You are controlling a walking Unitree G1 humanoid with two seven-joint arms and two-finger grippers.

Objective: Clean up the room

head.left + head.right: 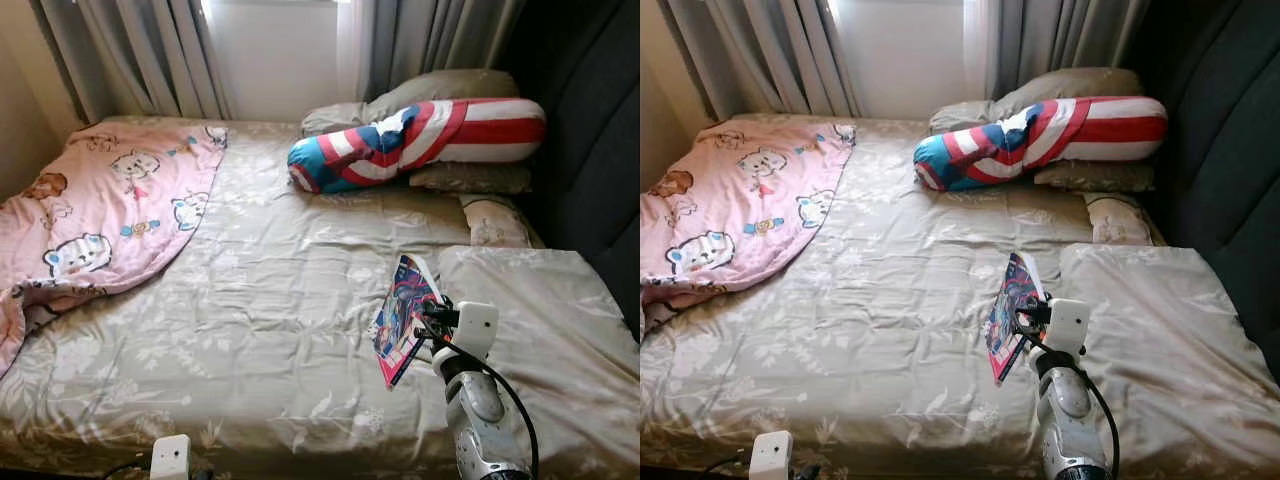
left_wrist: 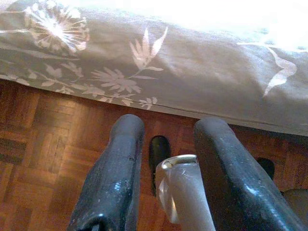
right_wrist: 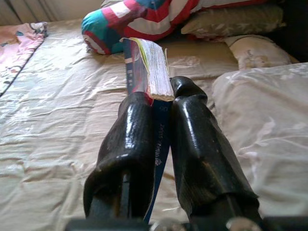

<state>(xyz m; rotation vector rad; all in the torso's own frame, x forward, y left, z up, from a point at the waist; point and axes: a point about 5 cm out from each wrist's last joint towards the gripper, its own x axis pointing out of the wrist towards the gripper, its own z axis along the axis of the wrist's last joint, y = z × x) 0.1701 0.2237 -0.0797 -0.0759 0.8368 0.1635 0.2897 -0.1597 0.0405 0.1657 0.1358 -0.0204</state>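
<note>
A book with a colourful cover hangs tilted, spine down, just above the beige flowered bedsheet, right of the bed's middle. My right gripper is shut on the book, with one black finger on each side of its lower edge and the pages fanning open above. My right arm reaches in from the bed's near edge. Low beside the bed, my left gripper hangs open over the parquet floor with nothing between its fingers.
A pink cartoon blanket lies crumpled on the bed's left side. A red, white and blue bolster rests on beige pillows at the head. A folded beige duvet lies right of the book. A dark headboard stands on the right, and curtains hang behind.
</note>
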